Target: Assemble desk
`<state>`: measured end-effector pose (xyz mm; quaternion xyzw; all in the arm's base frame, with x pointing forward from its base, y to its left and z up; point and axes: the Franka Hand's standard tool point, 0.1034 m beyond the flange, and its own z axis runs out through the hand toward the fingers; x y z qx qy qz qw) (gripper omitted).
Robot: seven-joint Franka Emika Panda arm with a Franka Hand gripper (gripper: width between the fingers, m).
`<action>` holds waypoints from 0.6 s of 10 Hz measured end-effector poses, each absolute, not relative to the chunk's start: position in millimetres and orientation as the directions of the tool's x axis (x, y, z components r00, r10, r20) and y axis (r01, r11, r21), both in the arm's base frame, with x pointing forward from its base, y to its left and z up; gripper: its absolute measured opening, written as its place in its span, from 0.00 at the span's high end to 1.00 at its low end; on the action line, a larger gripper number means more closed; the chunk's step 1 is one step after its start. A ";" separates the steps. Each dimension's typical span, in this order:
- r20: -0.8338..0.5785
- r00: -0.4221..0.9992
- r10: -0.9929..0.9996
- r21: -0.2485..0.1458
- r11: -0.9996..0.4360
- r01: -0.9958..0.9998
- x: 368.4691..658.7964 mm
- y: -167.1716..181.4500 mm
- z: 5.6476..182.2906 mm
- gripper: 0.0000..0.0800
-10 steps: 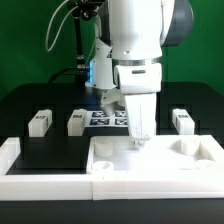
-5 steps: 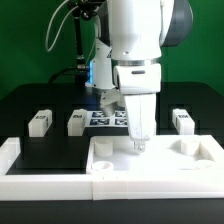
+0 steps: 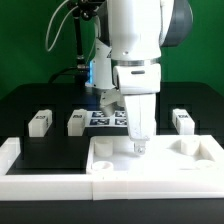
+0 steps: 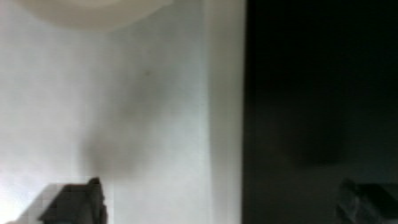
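Note:
The white desk panel (image 3: 160,165) lies at the front of the black table, rim up, with corner sockets (image 3: 186,146). My gripper (image 3: 138,146) points straight down at the panel's back rim, its tips at rim height. In the wrist view the rim's white surface (image 4: 151,120) runs between my two dark fingertips (image 4: 71,204), which stand wide apart, with the black table on the other side. The gripper (image 4: 222,205) is open and holds nothing. Three tagged leg blocks stand behind the panel: two on the exterior view's left (image 3: 40,122) (image 3: 77,122) and one on its right (image 3: 182,120).
The marker board (image 3: 104,119) lies behind my gripper between the leg blocks. Long white bars edge the table at the exterior view's left (image 3: 9,152) and along the front (image 3: 45,186). The arm's base and cables stand at the back.
My gripper has opened wide at the panel's back rim. The panel and the leg blocks have not moved.

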<state>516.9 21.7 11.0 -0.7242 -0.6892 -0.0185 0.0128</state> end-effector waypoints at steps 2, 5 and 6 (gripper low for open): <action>0.044 0.050 0.998 0.007 -0.050 0.999 516.9 21.4 11.0 0.19; 0.041 0.126 0.991 0.037 -0.128 0.991 518.2 26.7 36.2 0.19; 0.039 0.190 0.981 0.034 -0.191 0.981 516.6 31.7 44.8 0.19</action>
